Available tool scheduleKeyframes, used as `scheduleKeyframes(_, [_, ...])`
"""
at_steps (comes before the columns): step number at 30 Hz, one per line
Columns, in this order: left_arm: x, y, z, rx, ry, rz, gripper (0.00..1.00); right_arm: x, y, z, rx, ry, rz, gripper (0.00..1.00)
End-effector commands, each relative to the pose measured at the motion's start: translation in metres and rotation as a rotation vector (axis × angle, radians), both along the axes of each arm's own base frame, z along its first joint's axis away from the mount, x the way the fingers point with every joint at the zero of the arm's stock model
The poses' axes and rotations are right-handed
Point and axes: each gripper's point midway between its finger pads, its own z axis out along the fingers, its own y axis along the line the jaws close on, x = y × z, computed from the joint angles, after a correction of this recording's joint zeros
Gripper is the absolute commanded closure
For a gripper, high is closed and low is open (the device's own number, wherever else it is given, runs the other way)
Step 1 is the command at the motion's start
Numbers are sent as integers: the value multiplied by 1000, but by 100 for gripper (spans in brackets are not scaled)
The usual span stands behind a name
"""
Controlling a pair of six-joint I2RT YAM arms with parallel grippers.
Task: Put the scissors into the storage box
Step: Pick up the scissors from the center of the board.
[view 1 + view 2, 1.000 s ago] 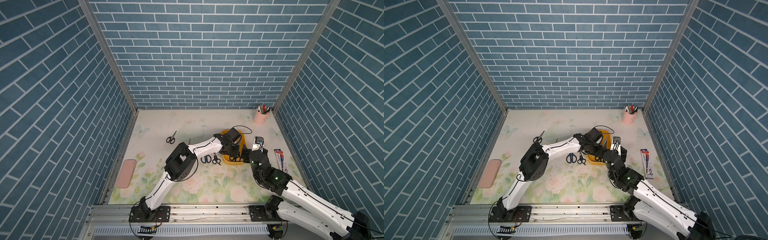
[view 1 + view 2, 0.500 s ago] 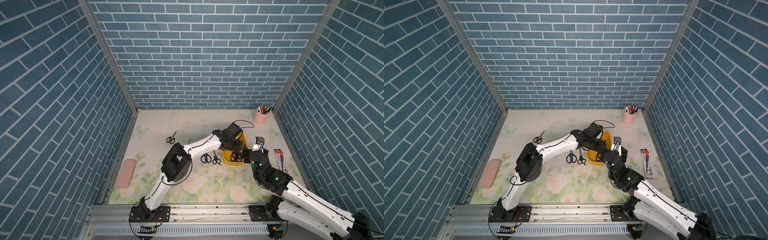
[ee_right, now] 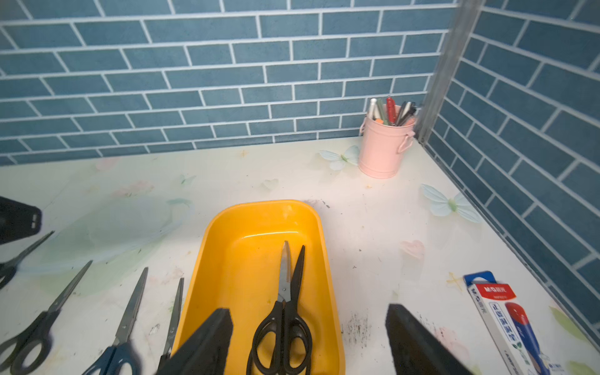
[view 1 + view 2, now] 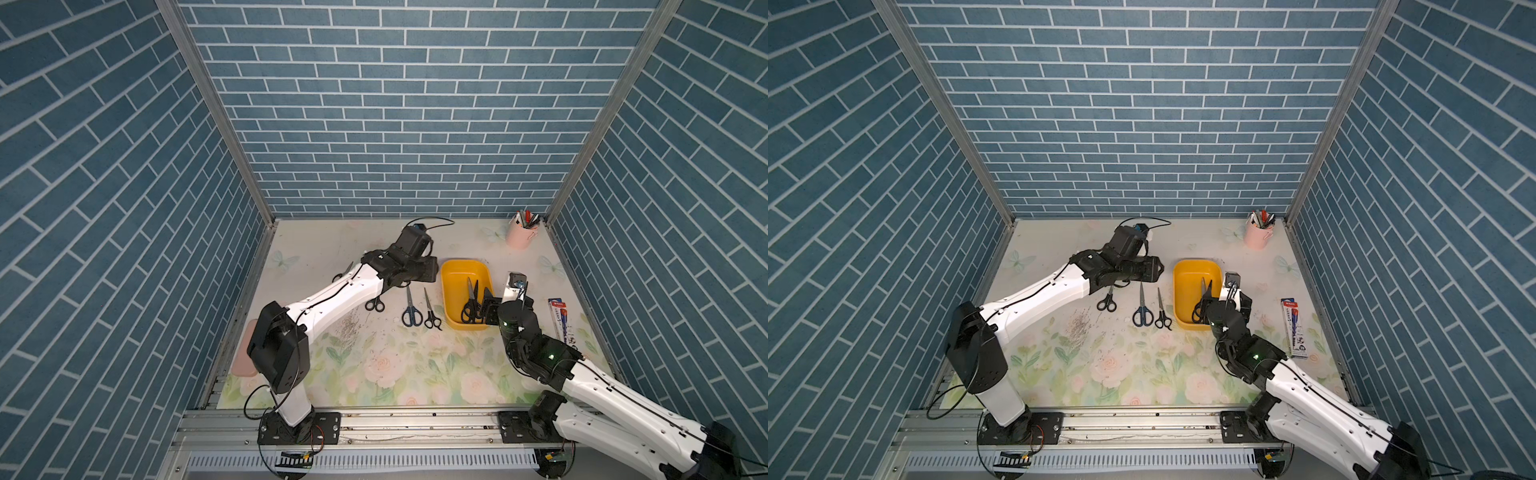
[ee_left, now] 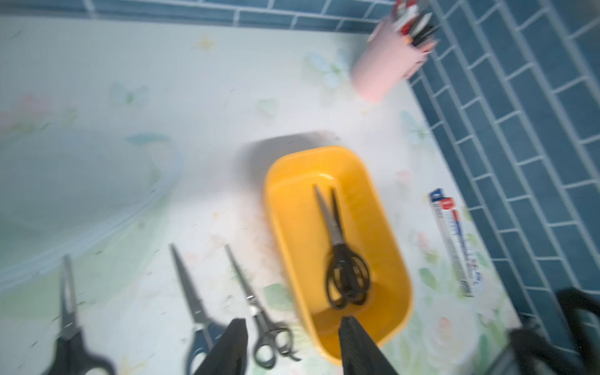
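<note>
Enclosing floral tabletop (image 4: 415,374), blue-brick walls (image 4: 395,124)

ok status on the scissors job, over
Left gripper open, empty. Right gripper open, above storage box's right side. Scissors in box; four loose pairs on mat. No obstruction seen.

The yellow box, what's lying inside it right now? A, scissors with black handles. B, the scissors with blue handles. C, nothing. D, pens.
A: black-handled scissors lie inside the yellow box, while the blue-handled pair lies on the table beside it and the pens stand in the pink cup.
</note>
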Motion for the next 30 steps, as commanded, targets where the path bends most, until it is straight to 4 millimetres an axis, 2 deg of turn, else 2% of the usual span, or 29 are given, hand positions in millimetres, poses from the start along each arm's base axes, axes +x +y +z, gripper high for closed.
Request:
scheduleKeyframes(1, [3, 47, -23, 83, 27, 66, 49, 1, 62, -6, -75, 40, 306, 22])
scheduleKeyframes(3, [5, 74, -36, 116, 57, 105, 49, 0, 92, -31, -160, 131, 414, 23])
scheduleKeyframes(6, [4, 106, -54, 165, 97, 152, 49, -5, 129, -55, -231, 221, 530, 23])
scheduleKeyframes(9, [3, 134, -63, 184, 116, 205, 49, -8, 160, -69, -204, 316, 616, 23])
scheduleKeyframes(12, [-1, 153, -66, 190, 114, 227, 49, -13, 183, -86, -172, 437, 666, 25])
scheduleKeyframes(21, [-20, 184, -75, 222, 136, 253, 46, -27, 210, -124, -167, 728, 587, 36])
scheduleKeyframes(26, [-30, 175, -69, 195, 100, 153, 42, -34, 215, -145, -169, 818, 503, 42])
scheduleKeyframes(30, [-39, 176, -63, 209, 73, 94, 35, -30, 213, -160, -200, 848, 427, 46])
